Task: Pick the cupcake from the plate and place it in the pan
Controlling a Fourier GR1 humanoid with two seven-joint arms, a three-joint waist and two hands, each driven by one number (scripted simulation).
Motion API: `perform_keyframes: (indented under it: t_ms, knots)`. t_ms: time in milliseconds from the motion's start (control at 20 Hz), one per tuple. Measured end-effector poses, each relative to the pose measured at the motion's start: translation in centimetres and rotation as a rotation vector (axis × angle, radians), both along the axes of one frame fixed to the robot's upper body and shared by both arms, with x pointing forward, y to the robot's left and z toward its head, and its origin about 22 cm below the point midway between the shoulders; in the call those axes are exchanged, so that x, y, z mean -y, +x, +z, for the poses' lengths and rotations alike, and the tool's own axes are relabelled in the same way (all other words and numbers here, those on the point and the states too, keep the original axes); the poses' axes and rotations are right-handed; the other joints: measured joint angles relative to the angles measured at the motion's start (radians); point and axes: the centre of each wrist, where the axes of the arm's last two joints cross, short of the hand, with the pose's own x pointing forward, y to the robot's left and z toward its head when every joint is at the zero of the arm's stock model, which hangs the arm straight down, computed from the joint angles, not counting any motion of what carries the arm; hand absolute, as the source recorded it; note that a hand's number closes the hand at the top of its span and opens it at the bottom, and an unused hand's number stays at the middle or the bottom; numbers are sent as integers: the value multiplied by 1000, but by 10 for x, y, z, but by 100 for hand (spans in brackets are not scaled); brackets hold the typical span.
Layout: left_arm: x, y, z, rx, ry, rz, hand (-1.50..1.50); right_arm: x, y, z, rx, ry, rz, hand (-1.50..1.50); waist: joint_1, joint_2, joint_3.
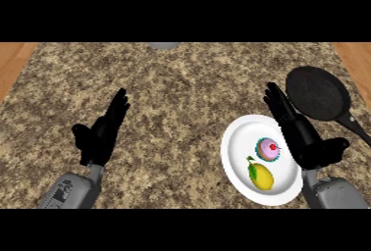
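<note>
Cupcake: the small pink-frosted cupcake in a teal wrapper with a red cherry on top sits on the round white plate, towards its right side, not yet picked up.
Neighbour: a yellow lemon with a green leaf lies on the same plate, just beside the cupcake.
Pan: the round black frying pan rests on the speckled granite desk, up and right of the plate, handle pointing to the lower right.
Right hand: the black right hand is just right of the cupcake, fingers straight and close together, holding nothing.
Left hand: the black left hand rests open, well apart at the left.
Risk: closing fingers could catch the lemon or tip the cupcake, given the close spacing; the plate rim may block a low approach.
</note>
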Motion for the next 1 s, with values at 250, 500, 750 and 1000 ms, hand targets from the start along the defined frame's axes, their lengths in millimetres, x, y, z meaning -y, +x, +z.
perform_keyframes:
  t_ms: [250, 500, 750, 1000]
  knots:
    - [-11, 12, 20, 77, 40, 15, 0, -16, 9, 5, -6, -44, 419, 150, 70, 5, 15]
    - [-27, 20, 33, 131, 65, 64, 0, 2, 18, 18, 110, -98, 773, -150, 87, 11, 23]
    - [-39, 21, 36, 135, 72, 100, 0, 66, 42, 52, 321, -138, 769, -150, 66, 11, 25]
    - [-42, 22, 39, 142, 75, 103, 0, 113, 56, 103, 429, -332, 722, -150, 69, 13, 24]
